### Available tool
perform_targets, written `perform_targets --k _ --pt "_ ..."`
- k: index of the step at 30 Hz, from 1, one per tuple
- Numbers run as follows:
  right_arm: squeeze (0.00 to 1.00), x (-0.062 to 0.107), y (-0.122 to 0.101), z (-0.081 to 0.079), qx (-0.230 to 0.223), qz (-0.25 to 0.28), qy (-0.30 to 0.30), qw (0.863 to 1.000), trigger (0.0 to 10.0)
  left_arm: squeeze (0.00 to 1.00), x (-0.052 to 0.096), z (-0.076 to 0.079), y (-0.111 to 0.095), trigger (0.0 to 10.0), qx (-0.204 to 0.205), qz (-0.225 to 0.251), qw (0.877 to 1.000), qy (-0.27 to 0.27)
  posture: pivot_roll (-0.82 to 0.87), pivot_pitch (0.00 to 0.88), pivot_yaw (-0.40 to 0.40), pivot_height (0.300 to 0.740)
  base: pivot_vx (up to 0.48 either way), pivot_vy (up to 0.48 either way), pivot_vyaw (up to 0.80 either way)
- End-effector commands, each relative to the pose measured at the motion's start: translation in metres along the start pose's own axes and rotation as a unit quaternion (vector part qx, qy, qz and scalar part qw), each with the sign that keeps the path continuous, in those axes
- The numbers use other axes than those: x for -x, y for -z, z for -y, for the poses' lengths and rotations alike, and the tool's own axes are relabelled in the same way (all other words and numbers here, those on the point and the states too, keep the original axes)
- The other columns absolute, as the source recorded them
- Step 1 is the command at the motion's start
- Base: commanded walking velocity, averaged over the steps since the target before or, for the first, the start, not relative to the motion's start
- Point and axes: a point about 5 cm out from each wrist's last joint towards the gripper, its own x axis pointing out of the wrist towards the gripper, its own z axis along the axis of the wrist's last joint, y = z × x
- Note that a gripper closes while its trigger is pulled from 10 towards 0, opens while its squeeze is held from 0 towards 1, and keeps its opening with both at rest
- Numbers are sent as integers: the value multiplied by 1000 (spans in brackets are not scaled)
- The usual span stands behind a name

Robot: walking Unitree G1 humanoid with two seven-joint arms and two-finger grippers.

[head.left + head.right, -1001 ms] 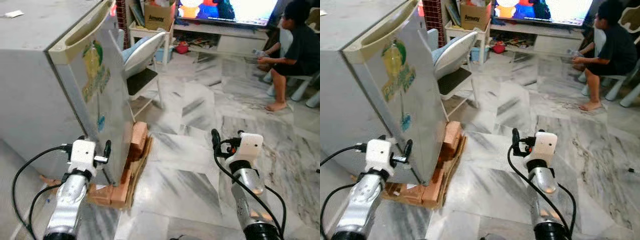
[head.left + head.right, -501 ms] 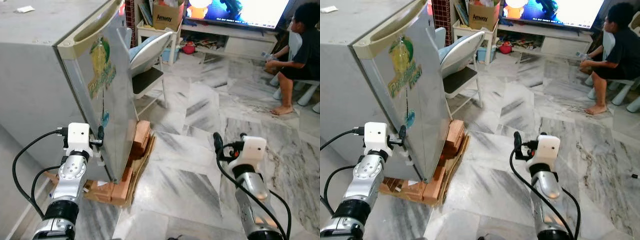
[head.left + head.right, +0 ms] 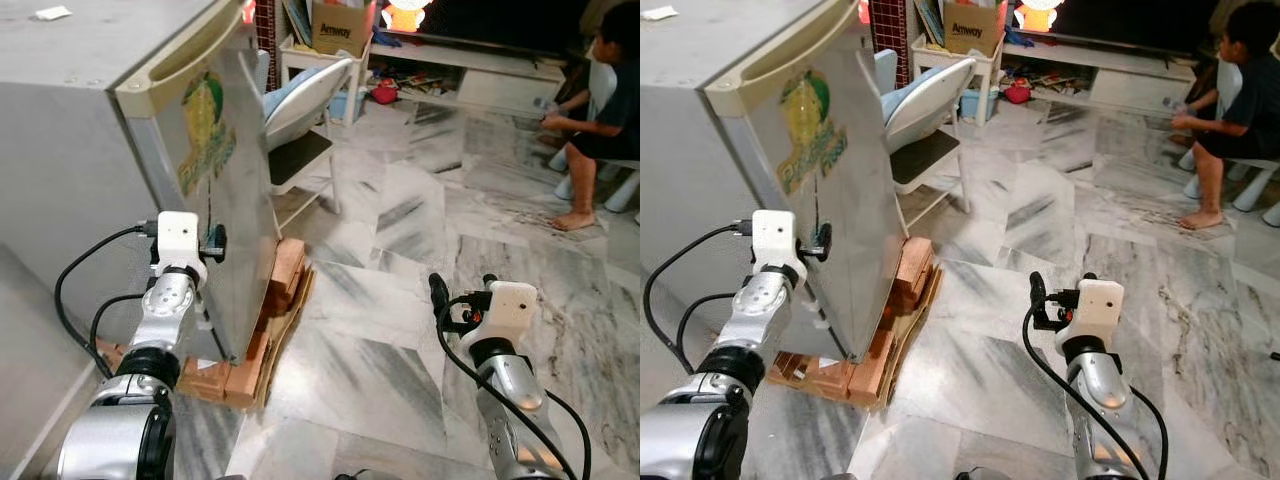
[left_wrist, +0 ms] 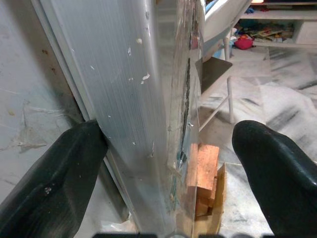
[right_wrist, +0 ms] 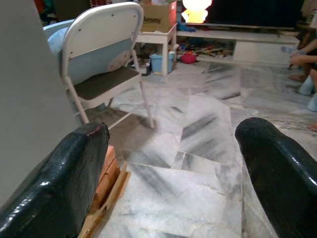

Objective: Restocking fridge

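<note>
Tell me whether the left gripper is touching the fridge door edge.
Touching. In the left wrist view one finger presses against the fridge door edge; the other stands apart.

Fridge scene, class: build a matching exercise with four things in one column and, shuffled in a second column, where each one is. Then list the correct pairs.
Things
1. left gripper
2. right gripper
3. bricks
4. folding chair

Places
A. stacked under the fridge
B. open, above bare marble floor
C. standing beyond the fridge
D. fingers straddling the fridge door's edge

Pairs: 1-D, 2-B, 3-A, 4-C
</note>
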Motion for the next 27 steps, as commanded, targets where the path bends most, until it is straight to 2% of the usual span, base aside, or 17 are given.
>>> perform_targets --k 1,2,3,5,7,8,9,11,12,14,17,18,21,22,24,25,27 --pt "0 1 3 1 11 -16 1 1000 10000 0 -7 15 -16 10000 -15 23 999 36 -54 0 -45 740 0 0 0" --pt "0 3 5 3 19 -24 3 1000 10000 0 -8 21 -19 10000 -22 27 998 50 -53 0 -43 740 0 0 0" --pt "0 6 11 7 33 -44 9 998 10000 0 -10 36 -26 10000 -39 45 995 82 -50 1 -44 740 0 0 0" --pt "0 9 19 11 43 -68 16 997 10000 0 -10 58 -35 10000 -37 66 989 124 -40 0 -46 740 0 0 0" --pt "0 15 30 16 54 -102 21 993 10000 0 6 123 -51 10000 -40 112 957 263 -29 0 -47 740 0 0 0" --pt "0 15 30 16 54 -102 21 993 10000 0 6 123 -51 10000 -40 112 957 263 -29 0 -47 740 0 0 0" --pt "0 18 37 17 47 -121 23 991 10000 0 33 180 -62 10000 -20 141 911 387 -29 0 -46 740 0 0 0" --pt "0 19 40 15 45 -131 18 990 10000 0 55 212 -68 10000 -8 150 872 465 -35 0 -43 740 0 0 0" --pt "0 18 40 13 45 -132 14 990 10000 0 59 218 -69 10000 -7 149 863 482 -37 0 -43 740 0 0 0" --pt "0 17 40 9 43 -134 7 990 10000 0 56 217 -67 10000 -9 144 867 478 -40 0 -39 740 0 0 0" --pt "0 16 41 6 37 -136 2 990 10000 0 40 197 -61 10000 -33 138 890 434 -35 0 -36 740 0 0 0" --pt "0 17 42 5 35 -136 0 990 10000 0 29 177 -57 10000 -31 125 909 397 -32 0 -34 740 0 0 0" --pt "0 17 43 3 33 -136 -1 990 10000 0 18 149 -52 10000 -38 119 926 356 -20 0 -31 740 0 0 0" --pt "0 16 43 1 33 -135 -3 990 10000 0 14 128 -46 10000 -37 109 938 328 -17 0 -30 740 0 0 0" --pt "0 16 44 0 34 -135 -4 990 10000 0 13 123 -44 10000 -35 107 940 322 -16 0 -29 740 0 0 0" --pt "0 15 44 -1 35 -136 -6 990 10000 0 15 105 -37 10000 -30 102 947 304 -12 0 -29 740 0 0 0" --pt "0 15 44 -2 34 -137 -7 990 10000 0 17 96 -33 10000 -25 97 949 298 -8 0 -29 740 0 0 0"
